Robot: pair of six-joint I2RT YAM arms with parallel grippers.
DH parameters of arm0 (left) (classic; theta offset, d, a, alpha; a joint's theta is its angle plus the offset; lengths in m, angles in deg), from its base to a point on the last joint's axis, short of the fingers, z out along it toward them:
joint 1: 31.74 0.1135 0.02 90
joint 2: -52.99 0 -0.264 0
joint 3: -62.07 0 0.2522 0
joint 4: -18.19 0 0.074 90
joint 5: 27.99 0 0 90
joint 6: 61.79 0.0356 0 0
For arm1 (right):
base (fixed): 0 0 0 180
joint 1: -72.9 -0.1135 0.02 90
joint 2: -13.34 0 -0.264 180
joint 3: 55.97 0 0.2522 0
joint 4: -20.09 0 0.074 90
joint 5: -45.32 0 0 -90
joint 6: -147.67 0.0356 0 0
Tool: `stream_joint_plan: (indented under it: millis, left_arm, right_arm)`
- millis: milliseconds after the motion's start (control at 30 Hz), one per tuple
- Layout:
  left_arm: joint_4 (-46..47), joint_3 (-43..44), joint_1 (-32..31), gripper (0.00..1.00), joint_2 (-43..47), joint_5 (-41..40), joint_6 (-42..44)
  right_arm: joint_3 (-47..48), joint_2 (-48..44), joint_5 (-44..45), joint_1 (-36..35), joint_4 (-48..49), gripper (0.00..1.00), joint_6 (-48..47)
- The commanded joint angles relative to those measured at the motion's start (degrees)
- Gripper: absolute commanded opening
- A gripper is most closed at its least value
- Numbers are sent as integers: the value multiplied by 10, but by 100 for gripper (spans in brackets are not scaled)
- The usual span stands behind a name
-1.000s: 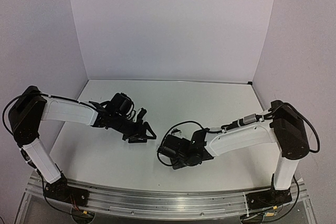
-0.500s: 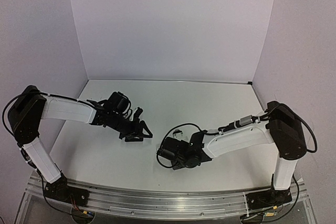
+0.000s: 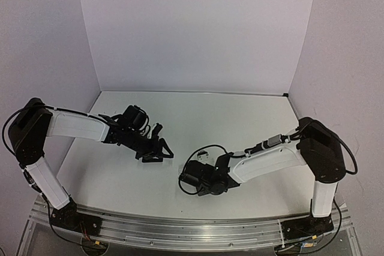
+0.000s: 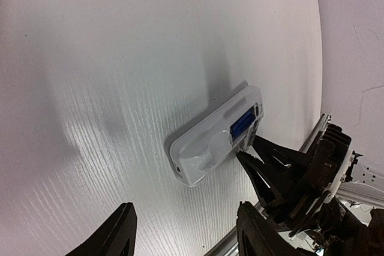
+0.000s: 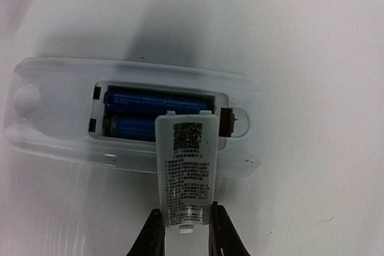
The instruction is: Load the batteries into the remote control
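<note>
The remote control (image 5: 60,121) lies back up on the white table, its recess uncovered. Two blue batteries (image 5: 144,99) lie side by side in that recess. My right gripper (image 5: 186,225) is shut on the near end of a small white cover piece (image 5: 185,172) with printed text. The cover's far edge, with two small tabs, reaches over the recess. In the left wrist view the remote control (image 4: 207,145) lies ahead of my left gripper (image 4: 186,211), one blue battery (image 4: 242,124) showing. The left gripper is open, holds nothing and stays short of the remote.
The right gripper's black fingers (image 4: 270,169) reach the remote from the table's near side, facing my left gripper (image 3: 157,150). The metal rail (image 3: 192,232) runs along the near edge. White walls (image 3: 198,28) close the back and sides.
The right gripper's jaws have closed in on the cover piece, and that arm has crept toward the near edge. The left gripper has drawn back slightly to the left, still open.
</note>
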Motion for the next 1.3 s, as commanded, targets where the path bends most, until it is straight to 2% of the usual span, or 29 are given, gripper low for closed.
stream_joint_plan:
  millis: [0,100,200,233,333,433,533,633,767,833,1067,1267]
  left_arm:
    - [3,-11,4,58,27,3,20]
    - [2,-15,4,58,36,6,34]
    - [-1,-22,4,58,49,5,47]
    - [0,-27,4,58,53,5,49]
    - [14,-42,4,58,61,16,48]
    - [48,-61,3,58,62,36,35]
    - [74,-68,0,59,53,37,12]
    - [88,-60,-12,58,31,22,-17]
    - [148,-65,-38,55,0,-6,-64]
    - [176,-76,-43,48,-12,-22,-89]
    - [297,-136,-51,42,-35,-32,-173]
    - [351,-150,-64,37,-54,-37,-208]
  right_arm:
    - [-5,-31,5,-2,14,13,-62]
    - [-3,-70,-22,-1,8,12,-161]
    - [17,-116,-65,17,-56,12,-285]
    - [28,-125,-100,32,-88,12,-328]
    - [59,-139,-274,95,-173,13,-484]
    - [100,-121,-383,147,-257,11,-684]
    - [201,-67,-391,186,-378,8,-809]
    - [303,-15,-400,201,-464,5,-894]
    - [347,36,-387,204,-500,5,-975]
    - [361,61,-371,204,-500,4,-988]
    - [408,107,-373,205,-489,3,-980]
    - [386,115,-368,205,-438,3,-996]
